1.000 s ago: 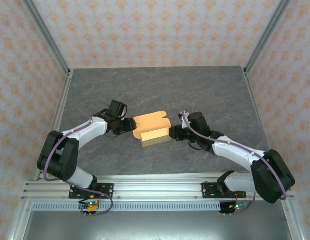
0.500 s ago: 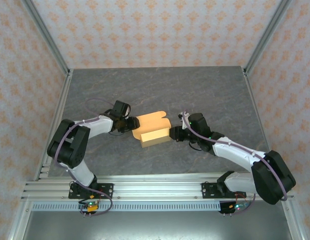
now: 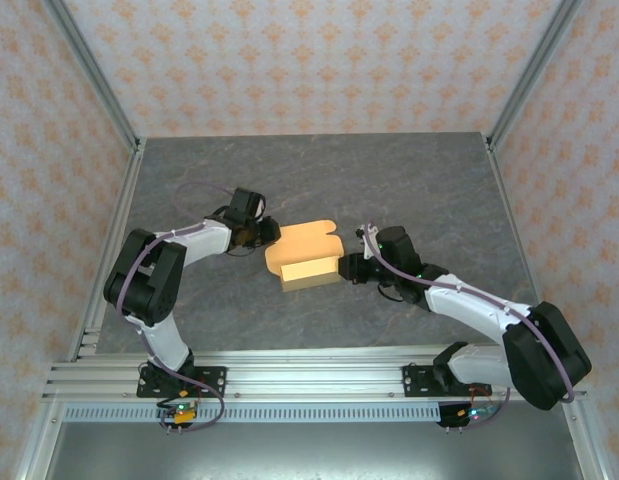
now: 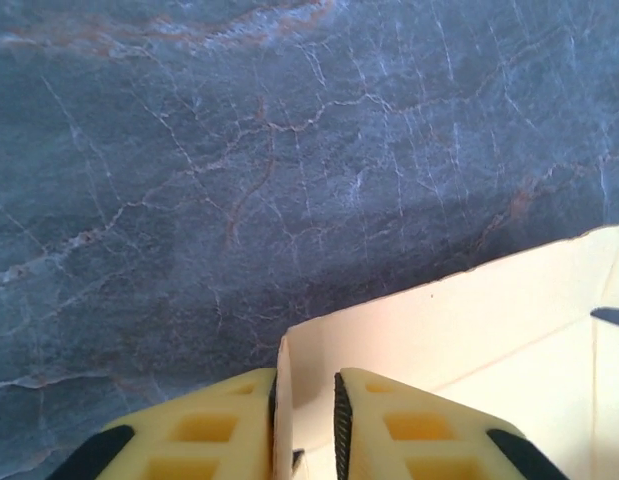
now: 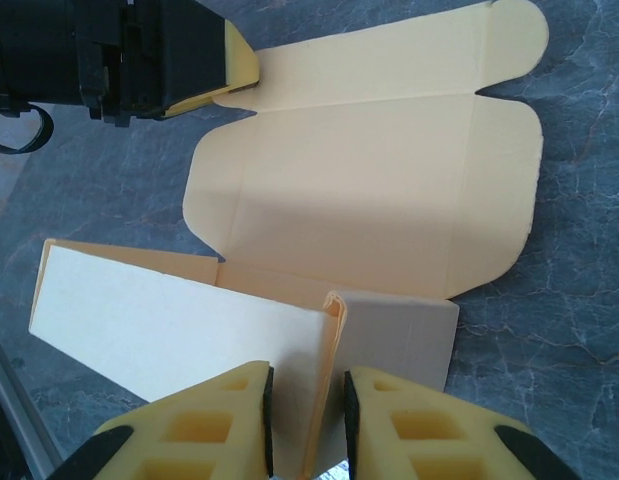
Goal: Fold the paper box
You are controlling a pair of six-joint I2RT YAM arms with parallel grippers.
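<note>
The paper box (image 3: 305, 256) is light orange-tan card, half formed, and lies mid-table with its lid flap (image 5: 359, 180) spread flat behind a raised front wall (image 5: 179, 320). My left gripper (image 3: 267, 236) is at the box's far left corner. In the left wrist view this gripper (image 4: 304, 375) is open, with a thin upright edge of the box (image 4: 489, 320) resting against its left pad and a gap to the right pad. My right gripper (image 3: 343, 268) is at the box's right end. It (image 5: 304, 372) is open and straddles the folded side wall (image 5: 334, 310), with gaps on both sides.
The box rests on a dark grey marbled table (image 3: 389, 180) with patterned walls around it. Metal posts (image 3: 94, 75) stand at the back corners, and a rail (image 3: 309, 375) runs along the near edge. The left gripper's black body (image 5: 109, 50) sits close to the lid's left tab.
My left arm has swung away from me and to the right, bringing its gripper to the box's far left corner. The box shifted slightly. The right arm has stayed put.
</note>
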